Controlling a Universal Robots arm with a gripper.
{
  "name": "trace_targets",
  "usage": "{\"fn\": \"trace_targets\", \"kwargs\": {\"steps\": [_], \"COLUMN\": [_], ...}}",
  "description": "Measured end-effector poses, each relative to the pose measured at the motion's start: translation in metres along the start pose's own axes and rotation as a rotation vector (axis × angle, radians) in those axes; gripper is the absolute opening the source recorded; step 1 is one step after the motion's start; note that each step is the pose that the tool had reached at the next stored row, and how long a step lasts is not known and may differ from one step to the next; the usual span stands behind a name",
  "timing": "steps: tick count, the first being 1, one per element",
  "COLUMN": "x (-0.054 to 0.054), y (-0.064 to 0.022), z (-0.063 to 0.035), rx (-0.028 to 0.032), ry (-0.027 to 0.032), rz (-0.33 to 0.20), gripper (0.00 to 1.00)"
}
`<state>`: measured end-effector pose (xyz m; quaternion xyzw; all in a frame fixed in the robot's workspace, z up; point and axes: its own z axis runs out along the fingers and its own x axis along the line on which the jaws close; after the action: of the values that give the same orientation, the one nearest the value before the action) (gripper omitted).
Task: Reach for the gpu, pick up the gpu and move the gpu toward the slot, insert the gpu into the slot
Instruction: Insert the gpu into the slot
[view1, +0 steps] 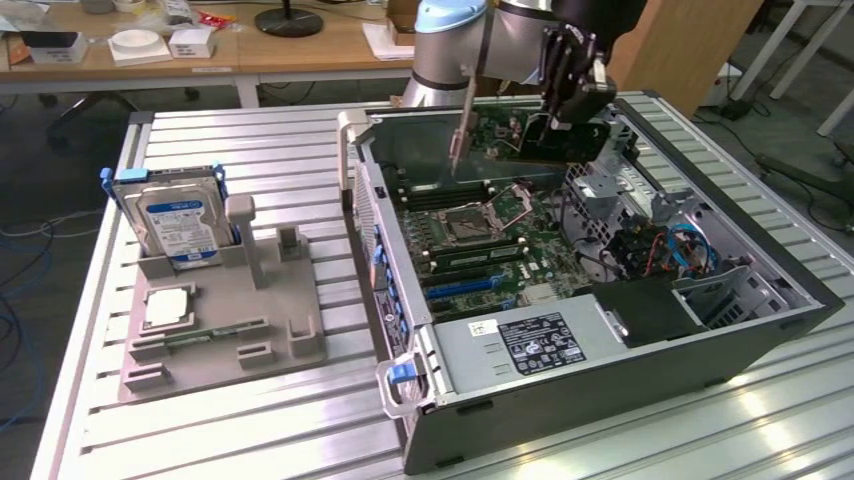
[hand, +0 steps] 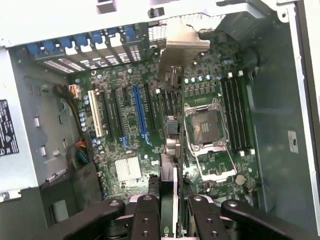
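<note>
Dark gpu (view1: 574, 145): pinched upright in the jaws, raised above the green motherboard (view1: 534, 240), with its metal bracket (view1: 466, 120) hanging at one end.
Jaws: clamped on the gpu's upper edge, one of the fingers (hand: 149, 215) against each face.
Blue slot (hand: 140, 112): below the jaws, slightly to one side of the card's edge, apart from it.
Square processor socket (hand: 205, 125): below, on the card's other side.
Open case (view1: 601, 370): under the jaws.
Silver hard drive (view1: 180, 225): well apart from the jaws, standing in a grey holder on the counter (view1: 200, 420).
</note>
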<state>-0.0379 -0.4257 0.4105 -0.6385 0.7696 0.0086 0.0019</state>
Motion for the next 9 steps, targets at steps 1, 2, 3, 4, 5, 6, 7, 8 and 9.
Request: {"fn": "trace_targets", "kwargs": {"steps": [1,2,3,4,5,6,7,8,9], "x": [0.0000,0.0000,0.0000,0.0000,0.0000,0.0000,0.0000,0.0000,0.0000], "y": [0.0000,0.0000,0.0000,0.0000,0.0000,0.0000,0.0000,0.0000,0.0000], "z": [0.0000,0.0000,0.0000,0.0000,0.0000,0.0000,0.0000,0.0000,0.0000], "rx": [-0.0001,-0.0002,-0.0004,-0.0006,-0.0008,-0.0009,-0.0011,-0.0012,-0.0014], "ry": [0.0002,0.0003,0.0004,0.0005,0.0006,0.0008,0.0009,0.0010,0.0011], "rz": [-0.011,-0.023,-0.036,-0.047,-0.059,-0.071,-0.082,-0.094,-0.106], "gripper": [0.27,0.27,0.27,0.27,0.27,0.27,0.27,0.27,0.27]}}
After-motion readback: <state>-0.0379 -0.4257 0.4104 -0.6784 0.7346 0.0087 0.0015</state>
